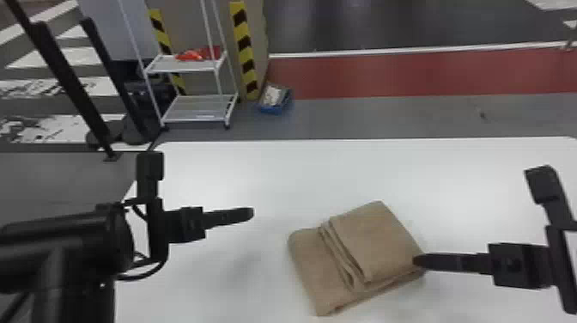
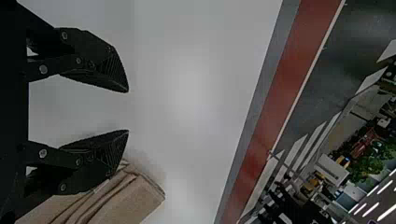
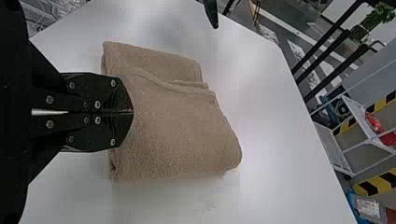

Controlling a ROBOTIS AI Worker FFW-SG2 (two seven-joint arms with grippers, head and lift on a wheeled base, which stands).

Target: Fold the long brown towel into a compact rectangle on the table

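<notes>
Currently the brown towel [image 1: 375,240] lies flat on the white surface [image 1: 266,172], folded into a thick, slightly skewed bundle, w/ a smaller stack of layers sitting on a wider base. Layered edges [image 1: 341,257] show along the stack's robot-left side, a bit uneven. Most folding looks done; prob. just a last fold or some squaring up remains.

Handling-wise: soft, light, floppy, nothing fragile, w/ a nubby texture that should grip OK. Main risk is layers sliding apart or the top puffing up, so a low, slow move is best. Best hold = outer edge of the base, all plies together, incl. the bottom one; pinching only the top ply would prob. undo the stack.

Right gripper [image 3: 133,112] is at the towel's robot-right edge, jaws clenched together, tips over the cloth; can't tell if any fabric is pinched btwn them. Left gripper [image 2: 128,111] has its jaws spread w/ nothing in them, above the surface & well apart from the towel in the head view.

Room: plenty of bare surface on the robot's left & beyond the towel, toward the far edge [image 1: 365,138]. Past that is floor, w/ a wire cart [image 1: 193,107] off to the left, prob. no obstacle.
</notes>
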